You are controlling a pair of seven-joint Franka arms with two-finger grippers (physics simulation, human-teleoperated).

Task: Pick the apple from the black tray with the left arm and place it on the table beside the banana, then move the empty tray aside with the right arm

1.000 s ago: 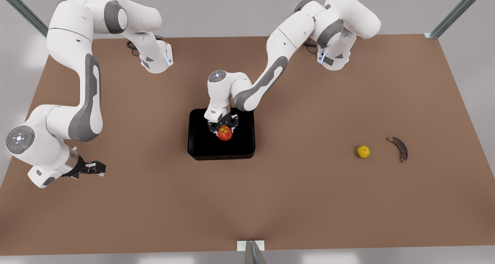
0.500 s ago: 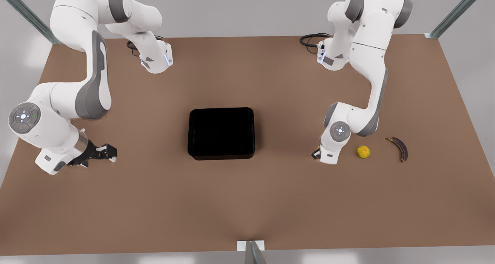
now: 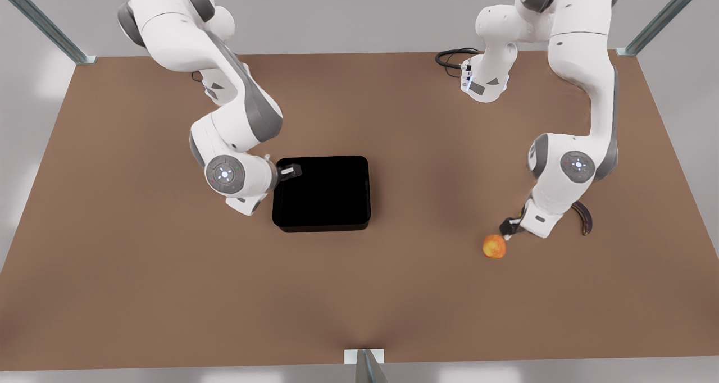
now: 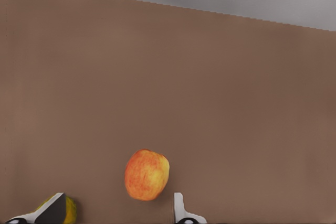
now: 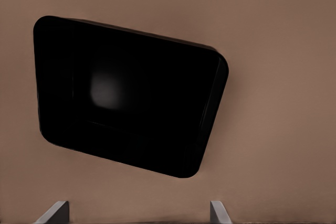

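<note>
The red-orange apple [image 3: 494, 246] [image 4: 147, 174] lies on the brown table [image 3: 427, 293], a little toward the front view's left of the dark banana [image 3: 586, 218], which the arm half hides. My left gripper [image 3: 510, 227] [image 4: 118, 216] is open just behind the apple, not touching it. The black tray [image 3: 321, 224] [image 5: 131, 98] sits empty at the table's middle. My right gripper [image 3: 290, 171] [image 5: 137, 216] hangs open over the tray's far corner on the front view's left.
A lumpy yellow fruit [image 4: 70, 209] peeks out behind one left finger, close to the apple. A black cable [image 3: 452, 57] coils at the table's far edge. Bare tabletop stretches in front of the tray and to the front view's left.
The apple now rests on the table, free of the left gripper, which has shifted toward the banana. The right arm has swung in from the front view's left to the tray's corner.
</note>
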